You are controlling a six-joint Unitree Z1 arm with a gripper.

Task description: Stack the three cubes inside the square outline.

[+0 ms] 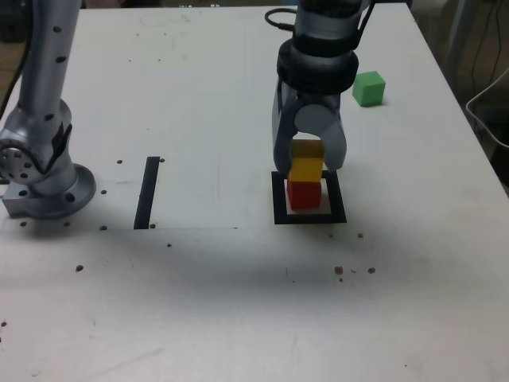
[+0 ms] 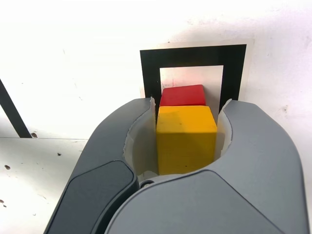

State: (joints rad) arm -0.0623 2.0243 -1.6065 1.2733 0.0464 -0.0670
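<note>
jaws clamped on yellow cube | atop red cube | no legible writing

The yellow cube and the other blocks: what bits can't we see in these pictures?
- Small matte yellow cube: its sides are covered by the grey gripper in the wrist view.
- Red cube: mostly behind the yellow one in the wrist view.
- Small matte green cube: outside the wrist view.
</note>
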